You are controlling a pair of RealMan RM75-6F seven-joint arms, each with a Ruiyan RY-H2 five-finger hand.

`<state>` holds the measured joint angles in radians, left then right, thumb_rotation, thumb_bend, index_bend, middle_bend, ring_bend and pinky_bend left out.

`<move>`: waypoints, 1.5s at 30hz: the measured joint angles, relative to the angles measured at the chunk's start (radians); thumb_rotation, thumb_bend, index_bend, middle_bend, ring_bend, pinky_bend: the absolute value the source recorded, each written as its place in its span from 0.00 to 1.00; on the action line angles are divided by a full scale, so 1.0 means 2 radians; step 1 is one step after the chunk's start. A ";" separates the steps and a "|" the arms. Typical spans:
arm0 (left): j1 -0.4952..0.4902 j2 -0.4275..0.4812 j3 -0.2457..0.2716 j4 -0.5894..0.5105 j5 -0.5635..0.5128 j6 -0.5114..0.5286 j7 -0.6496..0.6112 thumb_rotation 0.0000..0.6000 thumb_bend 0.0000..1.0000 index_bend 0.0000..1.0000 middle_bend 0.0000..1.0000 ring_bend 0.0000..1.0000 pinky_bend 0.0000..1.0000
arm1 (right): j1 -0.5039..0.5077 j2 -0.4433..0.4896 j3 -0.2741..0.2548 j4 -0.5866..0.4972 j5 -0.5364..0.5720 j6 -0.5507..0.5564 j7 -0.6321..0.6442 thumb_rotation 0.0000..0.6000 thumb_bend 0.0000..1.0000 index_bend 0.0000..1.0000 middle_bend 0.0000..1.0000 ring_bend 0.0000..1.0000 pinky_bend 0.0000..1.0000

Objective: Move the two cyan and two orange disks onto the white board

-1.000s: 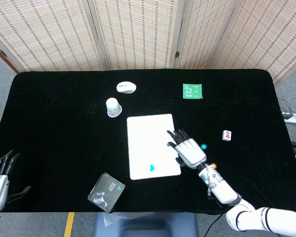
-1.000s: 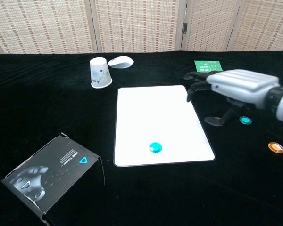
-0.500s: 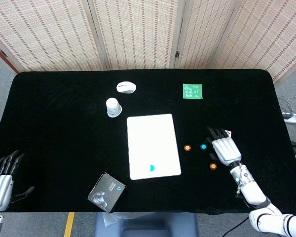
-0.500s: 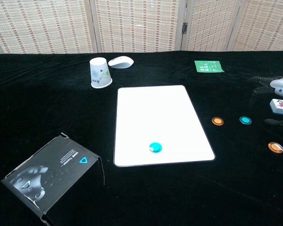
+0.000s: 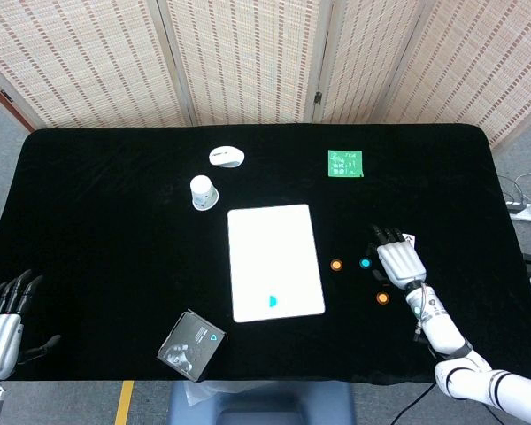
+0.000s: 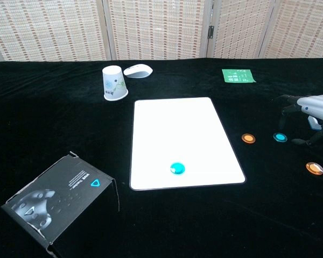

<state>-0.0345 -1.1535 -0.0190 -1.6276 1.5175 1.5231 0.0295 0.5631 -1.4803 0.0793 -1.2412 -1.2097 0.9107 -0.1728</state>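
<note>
Right hand (image 5: 399, 261) slides back left from the frame edge, fingers spread and empty, over the loose cyan disk (image 6: 280, 137).
1 cyan disk (image 6: 177, 168) sits on the board (image 5: 265, 239); 2 orange disks (image 6: 248, 138) (image 6: 314, 167) wait right of it. Best bet: drop straight down and pinch, clearing the tile just behind. Open cloth leads left. Left hand (image 5: 0, 319) idles spread, lower left.

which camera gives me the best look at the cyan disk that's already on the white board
The chest view. There the cyan disk shows as a full round shape on the lower part of the white board. In the head view the same disk is smaller and looks partly cut off, near the board's bottom edge.
</note>
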 measured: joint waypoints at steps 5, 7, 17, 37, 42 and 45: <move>0.001 0.000 0.001 0.001 -0.001 0.000 -0.001 1.00 0.19 0.09 0.00 0.01 0.00 | 0.007 -0.012 0.003 0.008 0.003 -0.011 -0.006 1.00 0.42 0.40 0.02 0.00 0.00; 0.002 0.000 0.001 0.003 -0.002 0.000 -0.002 1.00 0.19 0.09 0.00 0.01 0.00 | 0.009 -0.016 0.004 0.012 0.004 -0.013 -0.009 1.00 0.42 0.40 0.02 0.00 0.00; 0.002 -0.001 0.001 0.007 -0.005 -0.001 -0.004 1.00 0.19 0.09 0.00 0.01 0.00 | 0.015 -0.024 0.009 0.025 0.011 -0.023 -0.017 1.00 0.42 0.41 0.02 0.00 0.00; 0.001 -0.002 0.000 0.007 -0.008 -0.004 -0.003 1.00 0.19 0.09 0.00 0.01 0.00 | 0.010 -0.018 0.013 0.021 0.003 -0.011 -0.008 1.00 0.42 0.55 0.10 0.00 0.00; 0.002 0.000 -0.001 0.005 -0.008 -0.002 -0.002 1.00 0.19 0.09 0.00 0.01 0.00 | 0.007 0.004 0.009 -0.022 -0.031 0.014 -0.003 1.00 0.43 0.55 0.10 0.00 0.00; 0.003 0.001 -0.001 0.003 -0.007 -0.001 -0.001 1.00 0.19 0.09 0.00 0.01 0.00 | 0.008 0.016 0.004 -0.060 -0.061 0.029 -0.005 1.00 0.42 0.55 0.10 0.00 0.00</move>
<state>-0.0295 -1.1516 -0.0200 -1.6218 1.5035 1.5216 0.0265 0.5783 -1.4480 0.0877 -1.3617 -1.3320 0.9682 -0.1819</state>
